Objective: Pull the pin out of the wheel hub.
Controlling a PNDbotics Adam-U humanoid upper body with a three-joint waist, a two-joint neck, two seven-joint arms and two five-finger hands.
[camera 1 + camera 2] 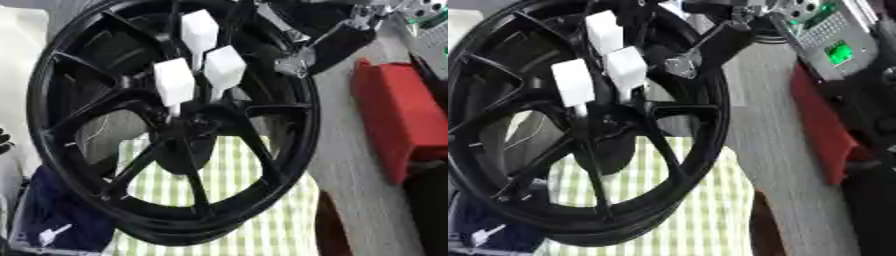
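A large black spoked wheel hub (166, 125) stands tilted on its rim and fills most of both views. Three pins with white block heads stick out of its centre (197, 122): one at the top (199, 30), one to the right (224, 67), one to the left (174, 82). Thin stems run from the heads down into the hub. My right arm (328, 42), black with a silver bracket (297, 62), comes in from the upper right to the rim beside the pins. Its hand shows in front of the rim. My left hand does not show.
The wheel rests on a green-and-white checked cloth (254, 215). A red box (402, 120) lies on the grey table at the right, with my right arm's green-lit circuit board above and in front of it. A dark blue cloth with a small white piece (52, 232) is at the lower left.
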